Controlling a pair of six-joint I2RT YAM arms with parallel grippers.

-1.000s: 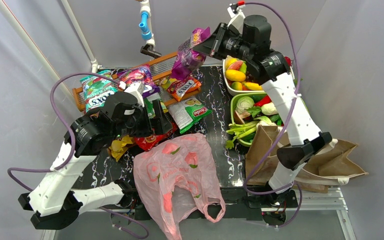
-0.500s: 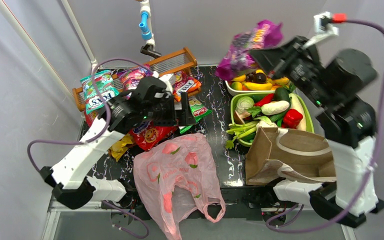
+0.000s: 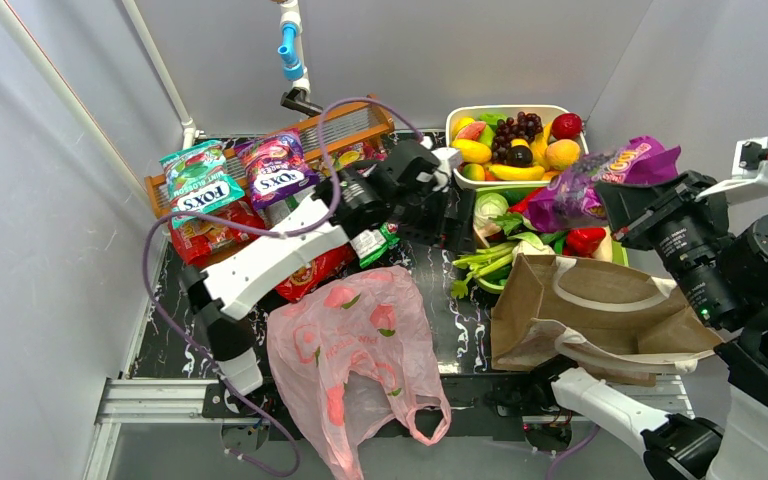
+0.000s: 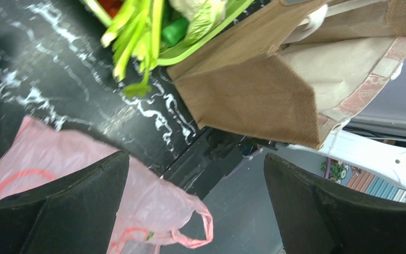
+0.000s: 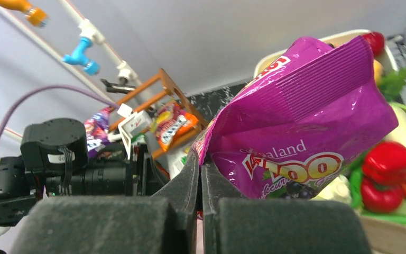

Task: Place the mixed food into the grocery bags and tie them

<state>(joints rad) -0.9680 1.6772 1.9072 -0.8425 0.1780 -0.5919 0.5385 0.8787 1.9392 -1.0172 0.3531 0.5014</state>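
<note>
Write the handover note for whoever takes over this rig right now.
Right tool: shut on the purple packet, held in the air beyond the brown tote.
Left tool: open, empty, above the table.
Other snack packets lie at rear left; toy fruit in the white tray, vegetables in the green tray. The pink bag lies flat at the front.
Done: no food seen in either bag, neither tied.
Left: bag everything, tie both.

White-shelled arms (image 3: 260,265) with black joints, black claws (image 4: 194,169), purple cables (image 5: 58,87).
</note>
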